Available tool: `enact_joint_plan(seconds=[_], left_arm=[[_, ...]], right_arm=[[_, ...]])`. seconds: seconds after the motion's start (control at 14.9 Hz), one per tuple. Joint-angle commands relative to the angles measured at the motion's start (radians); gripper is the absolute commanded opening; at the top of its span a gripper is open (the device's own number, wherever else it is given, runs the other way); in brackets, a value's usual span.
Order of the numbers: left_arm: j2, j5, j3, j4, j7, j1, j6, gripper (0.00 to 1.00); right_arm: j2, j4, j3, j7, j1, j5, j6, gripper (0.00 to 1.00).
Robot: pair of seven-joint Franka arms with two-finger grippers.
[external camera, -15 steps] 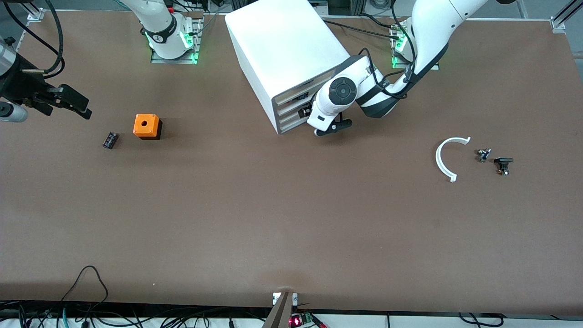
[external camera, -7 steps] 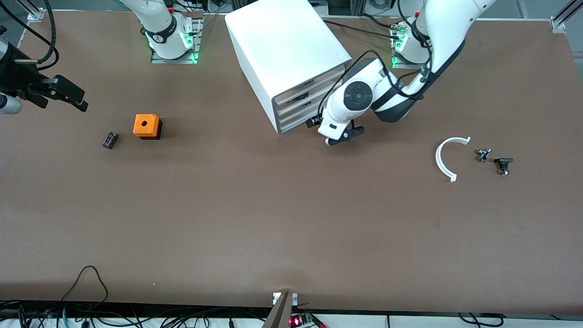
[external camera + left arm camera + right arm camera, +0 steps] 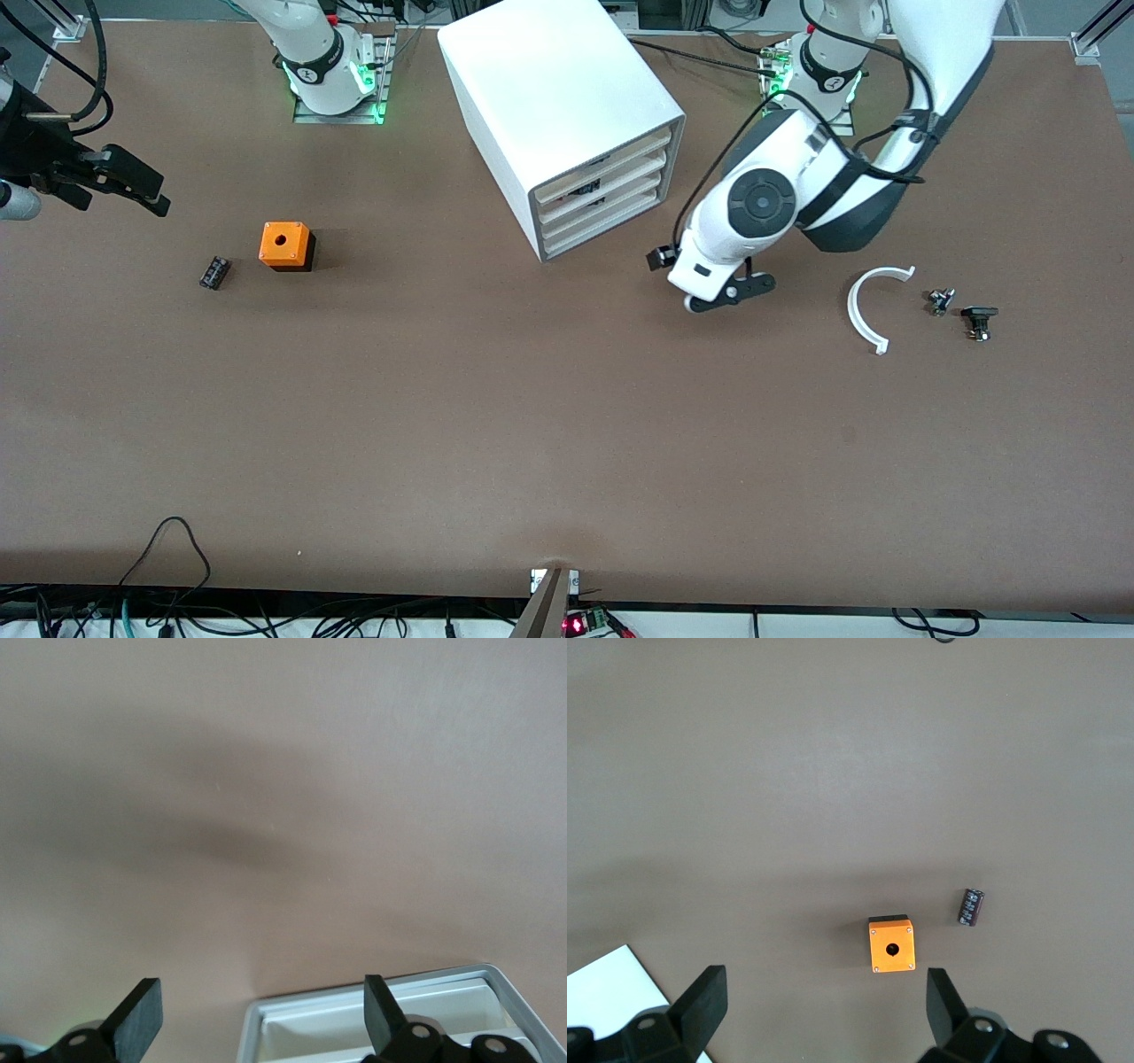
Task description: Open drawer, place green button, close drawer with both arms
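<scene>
At top centre of the front view: big white cabinet (image 3: 558,97), angled on the brown table (image 3: 567,425), four white drawers stacked in its face. Bottommost drawer (image 3: 606,223) pushed in, flush with the three above.

Just below and beside the cabinet, toward the left arm's end: left gripper (image 3: 731,294), up over bare table between the cabinet and a white curved strip (image 3: 864,310). Stands wide open, grips nothing. In the left wrist view, same gripper (image 3: 257,1019) with both black fingers (image 3: 137,1019) spread over plain tabletop, a white framed edge (image 3: 252,1028) at the bottom of that picture.

Middle height, near the edge at the left arm's end: button (image 3: 979,321), lying on the table, untouched, just beside a small greyish part (image 3: 940,301) and near the curved strip, well apart from the cabinet.

Upper edge at the right arm's end: right gripper (image 3: 133,188), hangs over the table, spread wide, empty. In the right wrist view, gripper (image 3: 824,1010) above an orange cube with a hole (image 3: 891,945) and a small black component (image 3: 971,906); cube (image 3: 285,245) and component (image 3: 213,272) close together, not touching.
</scene>
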Motion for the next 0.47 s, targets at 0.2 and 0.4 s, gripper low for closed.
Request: enact_joint_plan(seconds=[0.2,0.4], left_arm=[[-0.104,0.084,-0.01,0.033,0.337,0.119,-0.063,1.0],[-0.134,0.074,0.012,0.121,0.512,0.166,-0.173,1.0]], right_arm=[[0.011,0.026,0.004,-0.059,0.003,0.005,-0.022,0.99],[0.009,0.028,0.004,-0.058,0.004,0.006,-0.022,0.99]])
